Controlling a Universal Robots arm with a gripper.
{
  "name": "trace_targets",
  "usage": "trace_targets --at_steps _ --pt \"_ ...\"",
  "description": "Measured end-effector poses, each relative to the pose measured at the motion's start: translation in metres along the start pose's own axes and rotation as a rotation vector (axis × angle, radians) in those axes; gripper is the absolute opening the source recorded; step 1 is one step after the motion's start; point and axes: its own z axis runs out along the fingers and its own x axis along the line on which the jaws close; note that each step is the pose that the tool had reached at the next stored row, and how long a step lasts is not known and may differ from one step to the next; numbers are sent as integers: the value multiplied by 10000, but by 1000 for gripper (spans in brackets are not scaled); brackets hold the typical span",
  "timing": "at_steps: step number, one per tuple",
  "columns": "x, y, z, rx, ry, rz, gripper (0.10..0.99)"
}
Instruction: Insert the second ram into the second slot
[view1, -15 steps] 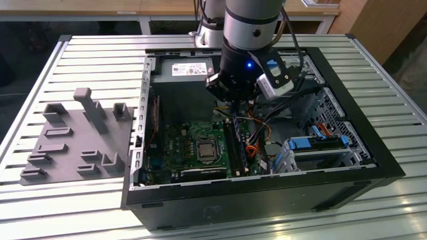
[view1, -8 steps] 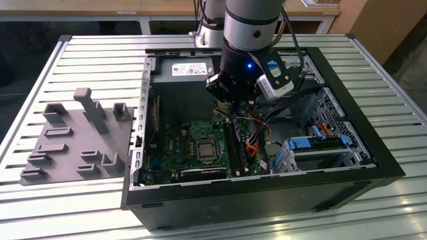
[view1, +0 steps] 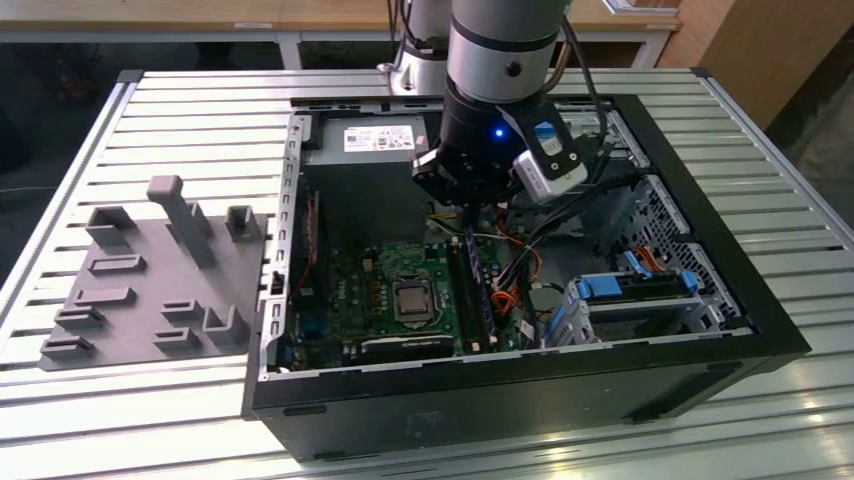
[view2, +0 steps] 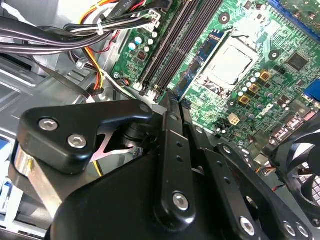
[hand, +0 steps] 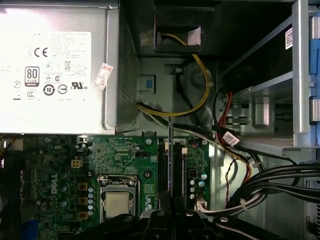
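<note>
- Over the mobo, just beside the CPU socket (hand: 117, 205), your gripper (hand: 171, 212) has its fingers closed on the second ram (hand: 170, 155). In the first wrist view you see the stick edge-on, as a thin line.
- That line runs along the RAM slots (hand: 163, 165), which lie right next to the socket. You can't tell whether the stick's edge touches a slot.
- In the second wrist view the stick's blue face pokes out past the fingertips and overlaps the strip of board between slots and socket (so it looks raised off the board).
- The PSU (hand: 55, 65), with its white label, sits past the socket toward the far end of the case (view1: 534, 400).
- Black, yellow and red cables (hand: 260, 182) bunch up beyond the slots, on the side away from the socket.
- The drive bay (view1: 634, 290) with its blue clips sits farther out that same way.
- A grey fixture plate (view1: 147, 290) lies outside the case, well apart from the socket, on the slatted table (view1: 200, 120).
</note>
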Motion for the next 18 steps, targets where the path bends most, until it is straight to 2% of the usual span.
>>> trace_targets --at_steps 18 --pt "1 -4 43 1 0 0 137"
